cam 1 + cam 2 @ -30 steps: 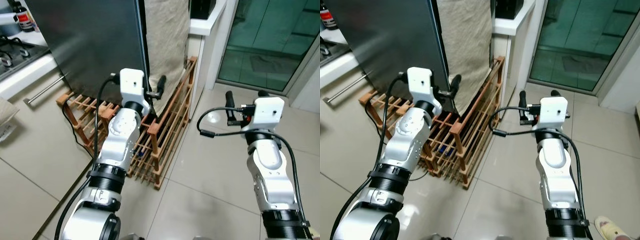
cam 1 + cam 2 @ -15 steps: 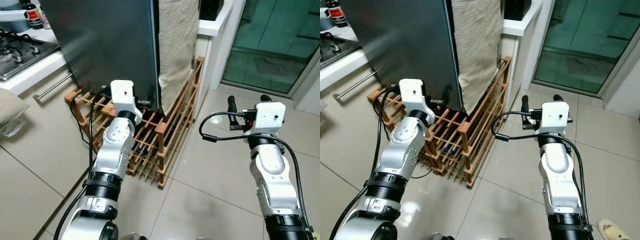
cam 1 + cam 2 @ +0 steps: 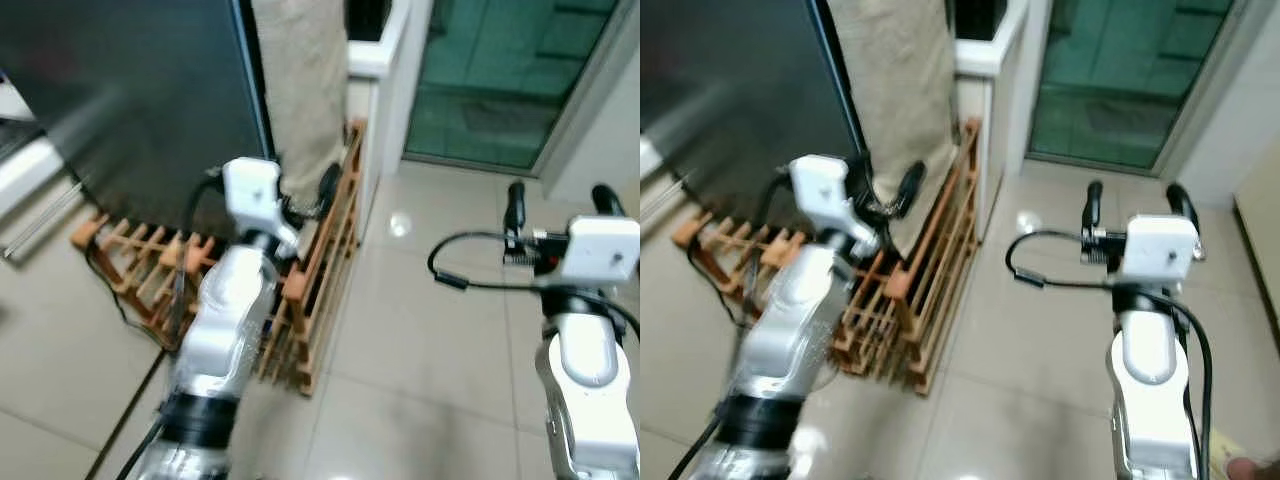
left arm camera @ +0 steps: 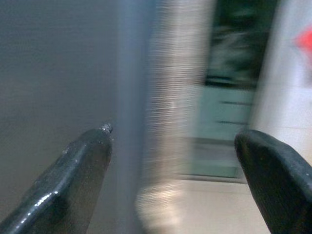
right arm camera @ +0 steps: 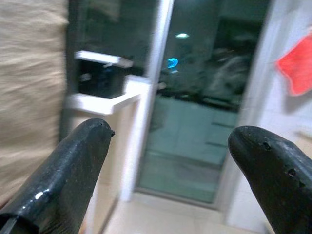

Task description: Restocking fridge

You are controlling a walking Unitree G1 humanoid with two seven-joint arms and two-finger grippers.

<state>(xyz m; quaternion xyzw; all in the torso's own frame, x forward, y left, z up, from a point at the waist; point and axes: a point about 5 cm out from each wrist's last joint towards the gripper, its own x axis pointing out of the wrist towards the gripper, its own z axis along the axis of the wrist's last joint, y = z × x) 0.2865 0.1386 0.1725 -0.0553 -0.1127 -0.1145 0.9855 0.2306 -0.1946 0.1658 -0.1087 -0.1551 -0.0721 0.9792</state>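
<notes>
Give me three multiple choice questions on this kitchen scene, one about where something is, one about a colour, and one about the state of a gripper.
1. Where does the wooden rack stand?
A. on the floor at the foot of the dark fridge
B. on the white counter
C. outside the glass door

2. What colour is the cloth hanging beside the fridge?
A. red
B. beige
C. blue

3. How are the right gripper fingers set?
A. shut on a bottle
B. shut on nothing
C. open and empty

Answers: 1 A, its slats rest on the tiles beneath the fridge. 2 B, the fabric shows pale tan. 3 C, the right wrist view shows both fingers wide apart.
</notes>
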